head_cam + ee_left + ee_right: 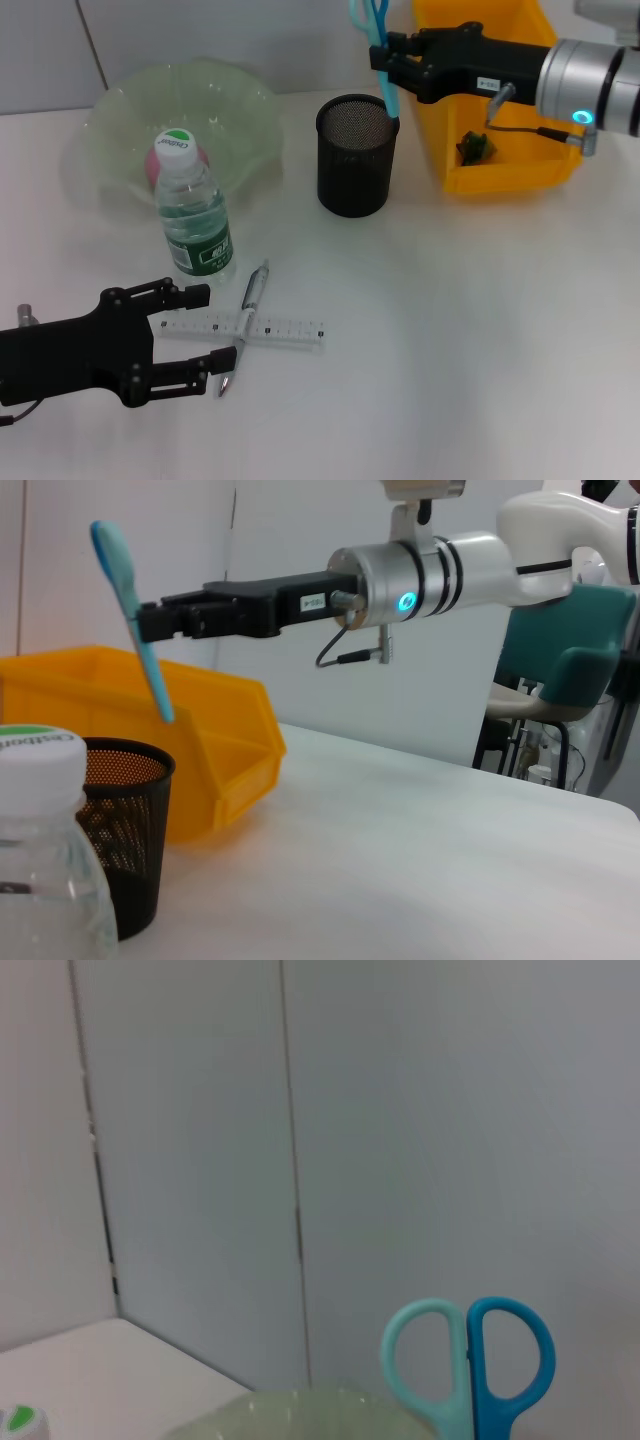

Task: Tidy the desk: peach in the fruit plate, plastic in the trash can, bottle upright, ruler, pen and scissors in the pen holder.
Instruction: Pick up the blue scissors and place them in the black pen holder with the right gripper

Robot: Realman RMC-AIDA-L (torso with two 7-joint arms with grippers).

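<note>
Scissors [381, 40] blue, upright, tips above mesh pen holder [357, 155].

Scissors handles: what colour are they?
The scissors have one light teal and one blue handle loop, clearest in the right wrist view.

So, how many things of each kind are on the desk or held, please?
Containers: 3 - pale green glass fruit plate, black mesh pen holder, yellow plastic bin
Stationery: 3 - blue-handled scissors, silver pen, clear plastic ruler
Clear plastic bottle: 1
Pink peach: 1
Green scrap: 1
Total: 9
</note>
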